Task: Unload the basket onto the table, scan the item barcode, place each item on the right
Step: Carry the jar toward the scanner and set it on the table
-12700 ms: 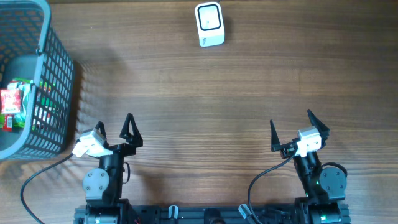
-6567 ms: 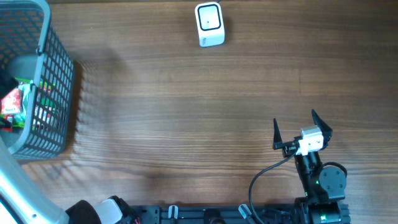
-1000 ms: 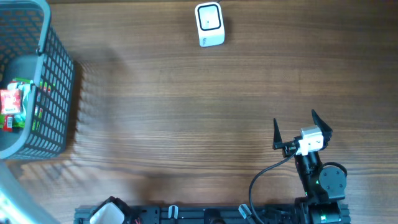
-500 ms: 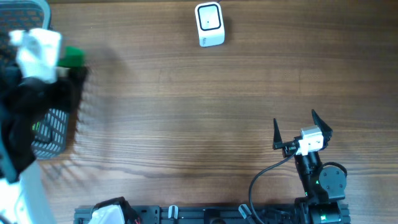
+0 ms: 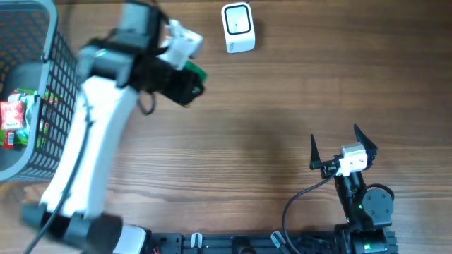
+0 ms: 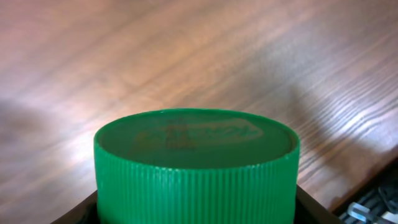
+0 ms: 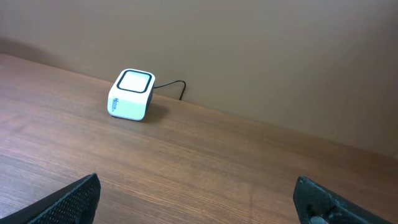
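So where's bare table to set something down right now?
Free: the wide stretch of table between the scanner and the right arm's fingers, and everything right of the scanner. Crowded: the left, with the basket and the left arm stretched beside it.

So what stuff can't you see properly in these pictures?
- Green-capped container: the left wrist view shows only its cap; the bottom edge cuts off the body, so no barcode shows.
- Same container, overhead: the blurred left gripper and arm cover all but a green sliver.
- Cap lettering: left wrist view, too blurred to read.
- Packets in the basket: overhead, half hidden by the mesh wall and left edge.
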Tool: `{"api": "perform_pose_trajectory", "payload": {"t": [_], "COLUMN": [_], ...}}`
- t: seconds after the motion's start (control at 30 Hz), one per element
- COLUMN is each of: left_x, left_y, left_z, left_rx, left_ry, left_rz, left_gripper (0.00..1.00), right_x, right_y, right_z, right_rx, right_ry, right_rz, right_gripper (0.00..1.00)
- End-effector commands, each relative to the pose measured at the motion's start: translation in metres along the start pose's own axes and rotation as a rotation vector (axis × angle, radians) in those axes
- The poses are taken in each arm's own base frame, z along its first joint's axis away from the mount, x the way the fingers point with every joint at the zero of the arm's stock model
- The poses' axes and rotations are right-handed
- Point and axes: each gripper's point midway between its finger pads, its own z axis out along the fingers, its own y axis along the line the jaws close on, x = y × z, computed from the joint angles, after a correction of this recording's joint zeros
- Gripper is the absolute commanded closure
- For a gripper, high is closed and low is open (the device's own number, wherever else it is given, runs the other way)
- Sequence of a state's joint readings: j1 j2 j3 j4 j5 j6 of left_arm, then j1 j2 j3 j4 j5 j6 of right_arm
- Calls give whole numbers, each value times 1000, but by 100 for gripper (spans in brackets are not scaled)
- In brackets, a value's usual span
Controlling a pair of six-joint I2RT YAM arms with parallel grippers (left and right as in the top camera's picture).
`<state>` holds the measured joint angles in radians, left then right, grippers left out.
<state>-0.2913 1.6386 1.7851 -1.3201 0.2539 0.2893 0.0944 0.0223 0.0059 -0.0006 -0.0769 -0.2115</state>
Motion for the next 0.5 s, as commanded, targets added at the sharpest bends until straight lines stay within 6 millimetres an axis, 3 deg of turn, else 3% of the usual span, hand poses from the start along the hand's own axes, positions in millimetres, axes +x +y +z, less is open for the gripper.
{"api": "perform_pose_trajectory", "payload": {"t": [0.0,0.2,0.23,0.47], "left_x": [-5,0,0,-3], "left_y": [-14,-33,-41,-70], "left_z": [42,108,127,189], "left_rx": [31,77,87,112], "left_ry": [86,216,237,265], "left_rz": [-20,20,35,110], "left_gripper": [48,48,48,48], "right_x": [1,1,1,1], "right_y": [-4,-4,-4,-4], "right_z": [0,0,0,0], "right_rx": [20,20,20,20], "right_ry": [4,4,4,4], "right_rz": [-9,-10,-10,-10], "right_gripper": [0,1,0,0]}}
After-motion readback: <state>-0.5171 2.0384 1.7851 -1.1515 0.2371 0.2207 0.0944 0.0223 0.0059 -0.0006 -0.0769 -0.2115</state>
